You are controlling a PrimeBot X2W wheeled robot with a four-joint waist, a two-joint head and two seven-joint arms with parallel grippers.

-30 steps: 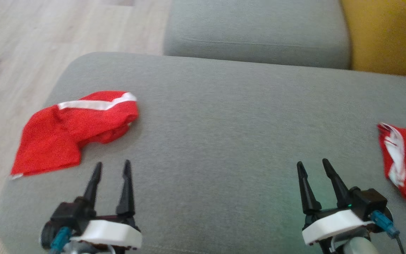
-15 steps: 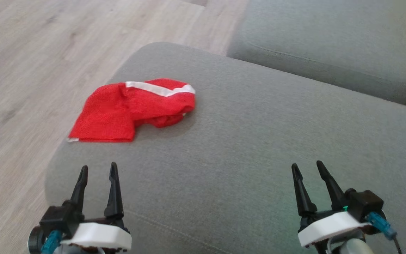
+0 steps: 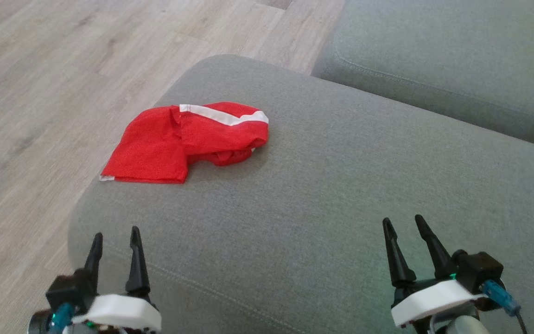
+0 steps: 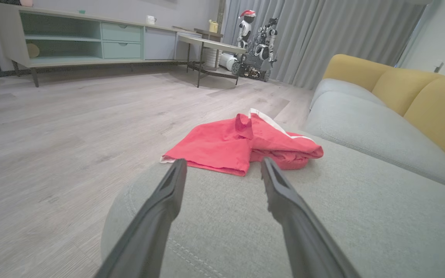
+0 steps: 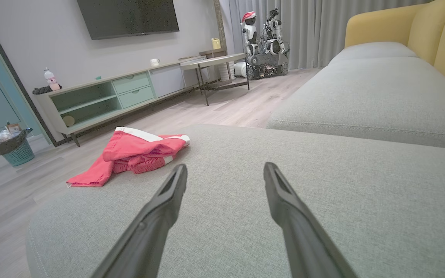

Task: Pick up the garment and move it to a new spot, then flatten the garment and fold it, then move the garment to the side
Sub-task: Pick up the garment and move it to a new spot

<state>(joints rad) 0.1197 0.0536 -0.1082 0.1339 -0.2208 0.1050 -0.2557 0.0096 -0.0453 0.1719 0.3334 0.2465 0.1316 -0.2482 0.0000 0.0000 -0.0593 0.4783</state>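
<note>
Grey sofa cushion (image 3: pixel 318 199) carries the red garment (image 3: pixel 179 144) near its far-left corner. It is crumpled; folds hide the underside, kind unclear. Long axis runs left-right in head view, white stripe (image 3: pixel 223 115) along the far edge. Left gripper (image 3: pixel 115 233) and right gripper (image 3: pixel 403 220): jaws spread wide, empty, well apart from it. Right wrist view adds a wall TV (image 5: pixel 128 17).
</note>
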